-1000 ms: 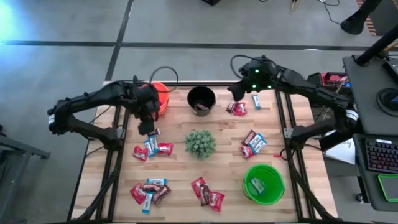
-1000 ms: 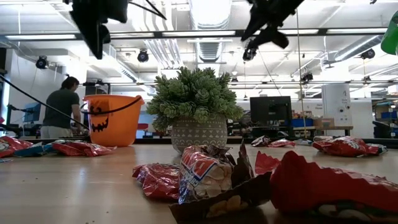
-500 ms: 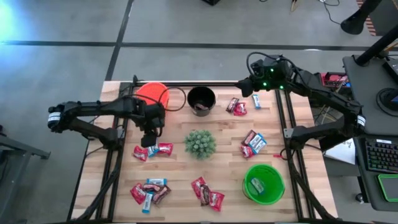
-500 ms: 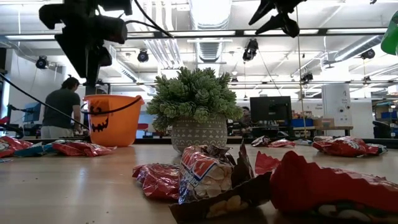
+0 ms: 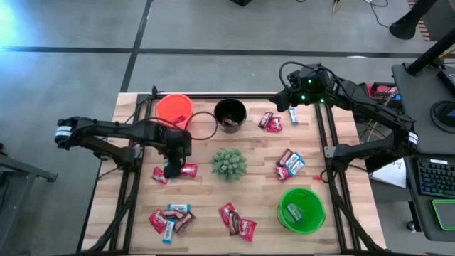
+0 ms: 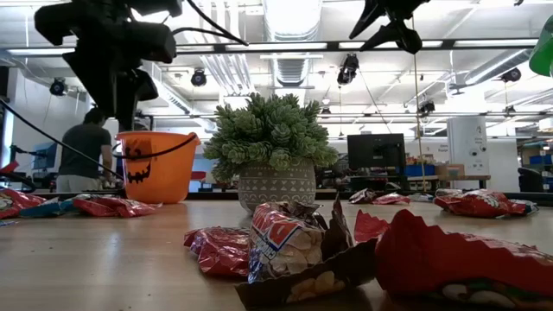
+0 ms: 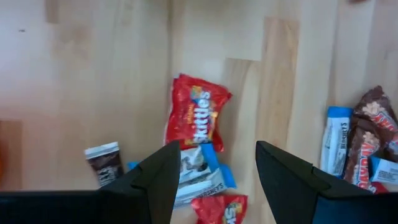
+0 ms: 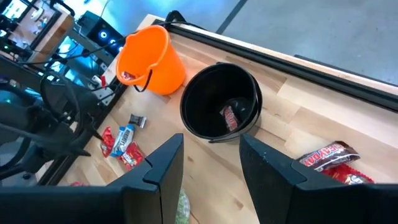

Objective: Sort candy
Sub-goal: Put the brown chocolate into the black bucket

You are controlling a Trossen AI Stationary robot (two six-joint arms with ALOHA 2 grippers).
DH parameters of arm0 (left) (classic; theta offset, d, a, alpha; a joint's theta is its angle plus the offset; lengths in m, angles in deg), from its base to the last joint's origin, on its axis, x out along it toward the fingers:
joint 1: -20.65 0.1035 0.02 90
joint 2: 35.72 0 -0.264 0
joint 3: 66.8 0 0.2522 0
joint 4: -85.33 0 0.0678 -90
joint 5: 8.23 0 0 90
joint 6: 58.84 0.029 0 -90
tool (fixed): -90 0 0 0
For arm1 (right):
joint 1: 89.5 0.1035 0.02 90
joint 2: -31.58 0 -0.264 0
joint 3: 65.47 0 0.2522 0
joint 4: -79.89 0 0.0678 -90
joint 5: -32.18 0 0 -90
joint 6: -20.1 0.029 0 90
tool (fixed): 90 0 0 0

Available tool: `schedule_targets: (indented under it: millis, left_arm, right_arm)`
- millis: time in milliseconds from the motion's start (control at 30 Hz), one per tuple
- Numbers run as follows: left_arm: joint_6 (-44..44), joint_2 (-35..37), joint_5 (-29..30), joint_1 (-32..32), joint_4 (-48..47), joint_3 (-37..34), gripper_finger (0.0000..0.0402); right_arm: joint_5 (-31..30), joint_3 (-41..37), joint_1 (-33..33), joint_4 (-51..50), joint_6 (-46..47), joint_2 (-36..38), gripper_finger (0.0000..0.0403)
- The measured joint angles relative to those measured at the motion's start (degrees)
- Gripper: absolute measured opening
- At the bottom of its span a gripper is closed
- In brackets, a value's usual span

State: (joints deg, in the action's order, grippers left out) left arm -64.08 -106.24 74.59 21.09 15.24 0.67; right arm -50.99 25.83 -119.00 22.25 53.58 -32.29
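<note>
Red candy (image 7: 196,118) just beyond left tool (image 7: 214,171) | fingers spread, empty | right tool (image 8: 211,165) likewise

In the high view the left end effector (image 5: 173,168) covers part of the candy cluster (image 5: 186,170) at the plant's (image 5: 229,163) nine o'clock, so the sweets beneath it cannot be counted. In the left wrist view a brown wrapper (image 7: 375,142) is cut off at three o'clock. The low view crops both arms at twelve o'clock. The orange bucket's (image 8: 149,58) contents are too small to identify in the right wrist view.
</note>
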Motion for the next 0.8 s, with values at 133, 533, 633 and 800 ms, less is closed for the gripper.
schedule_targets:
  millis: [133,533,633,800]
  left_arm:
    - [-3.1,-0.1,-1.4,-3.8,0.5,-0.3,0.019]
    - [-25.8,-0.3,-0.5,-19.0,3.0,-1.3,0.019]
    - [-34.1,-0.4,0.2,-22.5,2.1,-1.9,0.019]
    - [-44.6,-0.2,0.6,-28.3,0.4,-2.7,0.019]
  right_arm:
    - [-0.9,0.0,0.0,-0.2,0.0,0.0,0.0148]
    - [-1.0,0.0,0.0,-0.5,1.2,0.0,0.0148]
    - [-1.0,0.0,0.0,-0.5,1.2,0.0,0.0148]
    - [-1.0,0.0,0.0,-0.7,0.6,0.0,0.0148]
